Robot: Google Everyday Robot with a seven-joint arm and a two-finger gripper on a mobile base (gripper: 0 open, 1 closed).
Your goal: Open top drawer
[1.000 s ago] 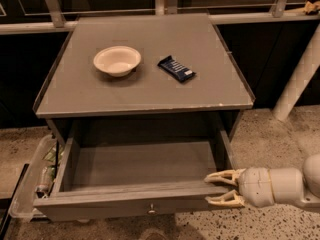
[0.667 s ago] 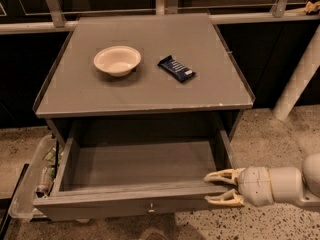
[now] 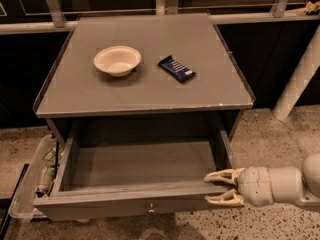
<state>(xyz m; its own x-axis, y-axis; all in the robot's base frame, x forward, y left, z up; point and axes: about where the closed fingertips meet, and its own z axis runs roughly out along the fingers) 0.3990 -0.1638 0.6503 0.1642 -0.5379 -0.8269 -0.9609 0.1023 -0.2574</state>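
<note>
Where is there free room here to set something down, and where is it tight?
Bare: the whole floor of the top drawer; on the cabinet top, the wide front strip before the bowl and snack bar. Crowded: the drawer's front right corner, where the gripper sits open. Also the bin of items at its left.

Looks institutional: office or lab hall. Speckled terrazzo floor [image 3: 260, 225] beneath the gripper [image 3: 220, 188], fingers [image 3: 223, 175] spread; grey cabinet [image 3: 150, 91] to its left; metal rail [image 3: 30, 28] and white pillar [image 3: 299, 79] beyond it.
</note>
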